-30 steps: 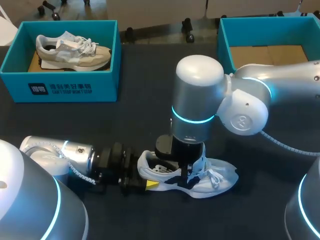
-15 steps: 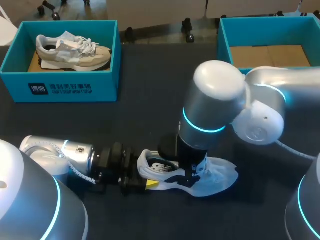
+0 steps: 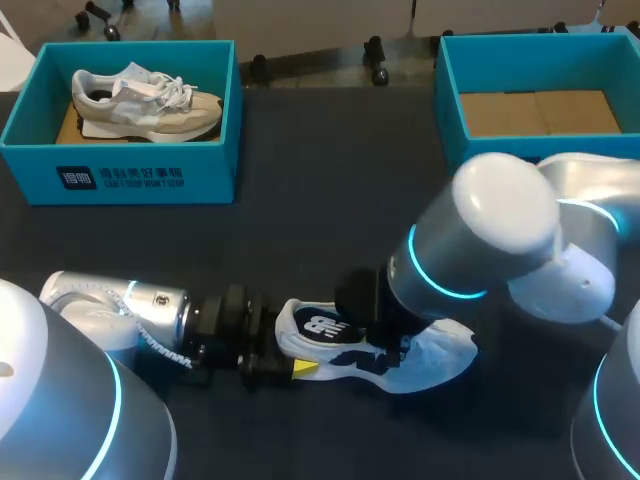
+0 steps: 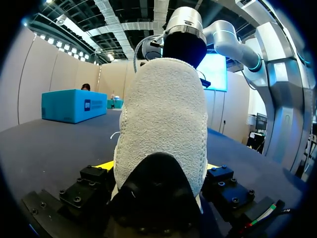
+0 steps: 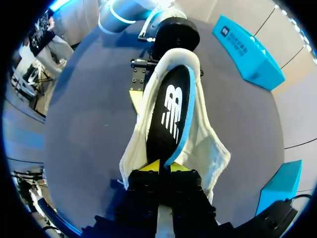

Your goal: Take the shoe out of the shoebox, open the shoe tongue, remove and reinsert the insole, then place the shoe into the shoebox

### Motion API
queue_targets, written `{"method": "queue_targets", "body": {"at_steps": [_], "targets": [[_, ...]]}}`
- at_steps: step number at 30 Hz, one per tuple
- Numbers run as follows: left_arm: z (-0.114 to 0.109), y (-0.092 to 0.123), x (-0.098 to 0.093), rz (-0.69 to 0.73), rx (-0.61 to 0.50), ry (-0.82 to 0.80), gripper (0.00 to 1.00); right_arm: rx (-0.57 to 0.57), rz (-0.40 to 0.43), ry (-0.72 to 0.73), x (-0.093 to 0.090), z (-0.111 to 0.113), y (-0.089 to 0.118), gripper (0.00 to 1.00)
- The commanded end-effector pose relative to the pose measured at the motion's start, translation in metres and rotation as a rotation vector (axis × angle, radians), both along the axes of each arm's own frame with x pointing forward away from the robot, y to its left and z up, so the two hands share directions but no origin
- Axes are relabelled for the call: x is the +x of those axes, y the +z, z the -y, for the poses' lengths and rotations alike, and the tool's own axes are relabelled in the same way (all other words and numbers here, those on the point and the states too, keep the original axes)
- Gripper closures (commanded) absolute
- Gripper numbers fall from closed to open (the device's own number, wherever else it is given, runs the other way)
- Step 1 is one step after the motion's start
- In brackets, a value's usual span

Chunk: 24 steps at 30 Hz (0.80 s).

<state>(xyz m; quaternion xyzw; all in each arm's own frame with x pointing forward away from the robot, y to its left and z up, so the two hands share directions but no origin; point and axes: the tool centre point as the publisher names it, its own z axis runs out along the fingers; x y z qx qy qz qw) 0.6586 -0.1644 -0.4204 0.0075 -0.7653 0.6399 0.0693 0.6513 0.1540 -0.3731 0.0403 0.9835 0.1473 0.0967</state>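
A white shoe lies on its sole on the dark table, toe pointing right. My left gripper stands wide around its heel, and in the left wrist view the fleecy heel fills the space between both fingers of that gripper. A black insole with a blue edge and white logo lies in the shoe's opening. In the right wrist view my right gripper is shut on the tongue, above the spread-open upper of the shoe.
A blue shoebox at the back left holds a beige shoe. A second blue box at the back right shows only its cardboard floor. My right arm's big elbow hangs over the shoe's toe side.
My right arm has swung to the right and tipped over the shoe's toe. The insole with its logo now shows in the heel opening. The left arm has stayed put.
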Motion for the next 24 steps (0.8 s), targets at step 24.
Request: {"method": "queue_targets", "body": {"at_steps": [24], "targets": [[0.001, -0.002, 0.001, -0.001, 0.002, 0.001, 1.0, 0.086, -0.013, 0.298, 0.011, -0.017, 0.024, 1.0]]}}
